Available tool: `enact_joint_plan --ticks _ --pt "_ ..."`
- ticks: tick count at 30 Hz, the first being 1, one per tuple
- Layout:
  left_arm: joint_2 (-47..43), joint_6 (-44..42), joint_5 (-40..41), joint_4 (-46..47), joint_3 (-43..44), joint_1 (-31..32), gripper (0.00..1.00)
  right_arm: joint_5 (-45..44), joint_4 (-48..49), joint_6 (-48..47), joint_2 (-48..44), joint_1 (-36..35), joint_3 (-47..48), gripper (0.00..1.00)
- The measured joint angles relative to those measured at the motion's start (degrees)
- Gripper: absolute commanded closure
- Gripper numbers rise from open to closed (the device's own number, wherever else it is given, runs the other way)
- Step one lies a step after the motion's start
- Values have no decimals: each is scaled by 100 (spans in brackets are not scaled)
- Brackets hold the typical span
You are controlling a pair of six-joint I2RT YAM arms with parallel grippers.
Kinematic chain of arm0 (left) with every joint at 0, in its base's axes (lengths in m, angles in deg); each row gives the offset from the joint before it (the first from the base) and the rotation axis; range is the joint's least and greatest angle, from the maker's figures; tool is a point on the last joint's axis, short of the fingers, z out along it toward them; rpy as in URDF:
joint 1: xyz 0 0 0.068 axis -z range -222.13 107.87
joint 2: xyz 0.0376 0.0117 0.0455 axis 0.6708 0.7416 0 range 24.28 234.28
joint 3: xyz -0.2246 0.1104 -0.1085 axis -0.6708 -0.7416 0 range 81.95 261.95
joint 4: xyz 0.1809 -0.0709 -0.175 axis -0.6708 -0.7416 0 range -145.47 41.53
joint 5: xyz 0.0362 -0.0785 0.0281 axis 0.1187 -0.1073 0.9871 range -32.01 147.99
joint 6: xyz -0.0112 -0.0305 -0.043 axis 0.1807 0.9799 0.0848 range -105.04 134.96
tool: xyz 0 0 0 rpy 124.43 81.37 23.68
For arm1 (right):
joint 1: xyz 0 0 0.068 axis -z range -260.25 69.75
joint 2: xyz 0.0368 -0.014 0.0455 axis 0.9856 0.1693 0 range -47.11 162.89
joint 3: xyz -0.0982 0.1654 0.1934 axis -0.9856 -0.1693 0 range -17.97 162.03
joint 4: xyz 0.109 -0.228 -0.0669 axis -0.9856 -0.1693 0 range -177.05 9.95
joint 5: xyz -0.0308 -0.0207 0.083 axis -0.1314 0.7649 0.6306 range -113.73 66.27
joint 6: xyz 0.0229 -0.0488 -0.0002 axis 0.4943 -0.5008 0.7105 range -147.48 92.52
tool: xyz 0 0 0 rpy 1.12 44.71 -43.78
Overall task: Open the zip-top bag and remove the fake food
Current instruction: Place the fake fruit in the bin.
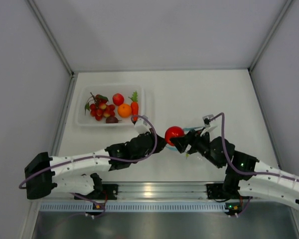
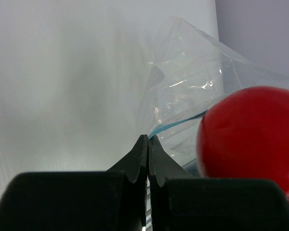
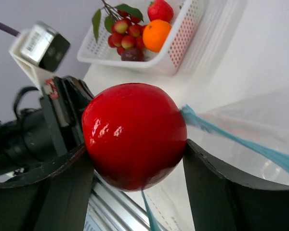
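**Setting.** White counter (image 1: 199,94) enclosed by grey walls. You have a tray (image 1: 81,121) at its far left, and all positions below are given from that tray.

**Tray contents.** Berry cluster (image 1: 99,108), orange (image 1: 124,110), carrot (image 1: 134,105), a smaller red fruit (image 1: 118,99) and a dark piece (image 1: 111,119) lie close together inside it.

**Overhead view.** Both arms meet off the tray's near right corner, clear of it. The red round fruit (image 1: 174,134) sits between them. From here the zip-top bag (image 2: 192,91) is barely legible, showing only a trace of teal on the fruit's side away from the tray.

**Right wrist view.** This supplies the grip. Your right gripper (image 3: 137,163) is clamped on the red round fruit, one finger (image 3: 62,187) on each side and the jaws standing wide around it. The teal zip strip (image 3: 231,137) runs off behind the fruit, away from the tray, which appears in the background.

**Left wrist view.** Here the bag shows in part: clear, crumpled film standing up off the counter, just beside the fruit. Your left gripper (image 2: 148,144) has its jaws pressed together, with the tips at the bag's edge where the strip begins. I cannot tell whether any film is pinched between them.
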State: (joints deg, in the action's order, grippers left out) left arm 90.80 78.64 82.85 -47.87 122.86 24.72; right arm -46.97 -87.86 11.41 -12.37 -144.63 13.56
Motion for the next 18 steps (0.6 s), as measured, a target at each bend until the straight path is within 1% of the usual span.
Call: enact_joint_plan --ticks 5,10,14,18 --pt "-192 413 83 197 -380 33 100 22 514 503 116 0 -2 83" --pt "-474 673 400 238 -686 33 100 105 815 1342 472 0 11 84" --pt "-566 756 553 210 -837 33 100 251 1534 1808 811 0 -4 85" --pt "-726 800 616 190 -841 57 100 243 2363 1919 1082 0 -4 85"
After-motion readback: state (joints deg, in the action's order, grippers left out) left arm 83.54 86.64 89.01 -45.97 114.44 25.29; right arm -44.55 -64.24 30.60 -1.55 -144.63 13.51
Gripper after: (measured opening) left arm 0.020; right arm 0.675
